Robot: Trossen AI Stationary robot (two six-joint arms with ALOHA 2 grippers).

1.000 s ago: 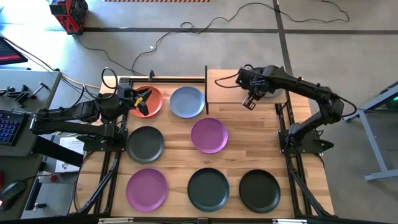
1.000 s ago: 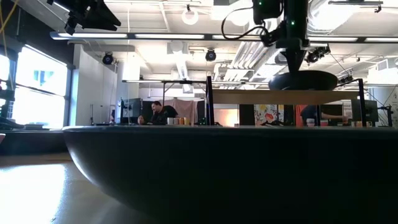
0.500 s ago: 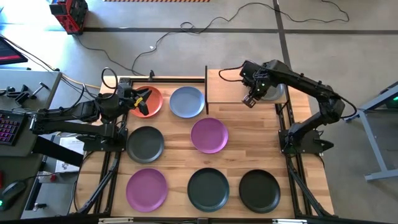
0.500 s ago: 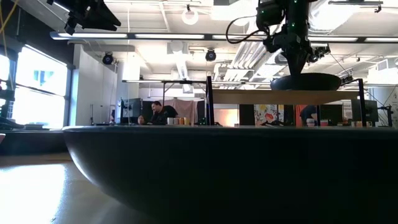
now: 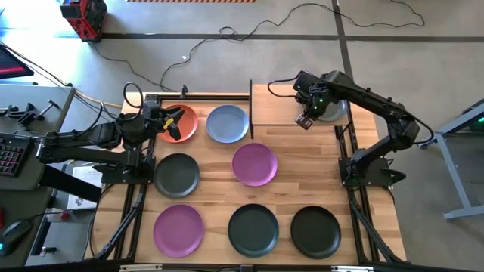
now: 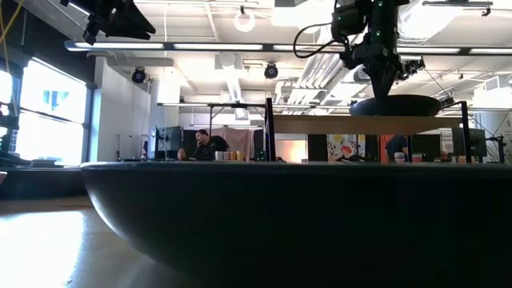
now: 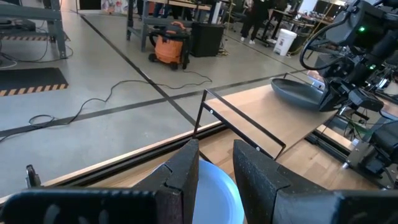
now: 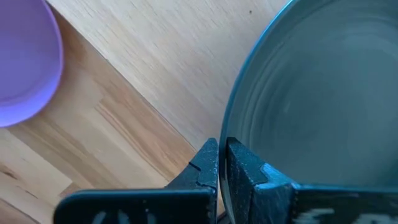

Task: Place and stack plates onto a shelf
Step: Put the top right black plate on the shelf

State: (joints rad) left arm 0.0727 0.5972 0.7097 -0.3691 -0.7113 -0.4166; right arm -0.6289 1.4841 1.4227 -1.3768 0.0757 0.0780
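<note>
Over the shelf's right end, right gripper has its fingers pinched tight on the rim of a dark grey plate, one finger above the lip, one below. Plate hangs just above the shelf board, roughly level in the low view; cannot tell if it touches the wood yet. Judging by shape and finish, the plate is stiff, light, shallow and smooth, probably plastic, so not fragile but slick. A rim pinch is the only real hold; with all weight off to one side the plate could droop or pivot, so keep it low and release gently.

Left gripper hovers over the orange plate at the table's far left, fingers apart, holding nothing. Pale blue plate lies just beside the orange one, near the shelf's dark post. Other plates lie flat and apart on the wooden table: one purple plate mid-table, another purple at the near left, three dark ones at the left middle, near centre and near right. All have the same upturned rims, so the same edge grip suits each.
</note>
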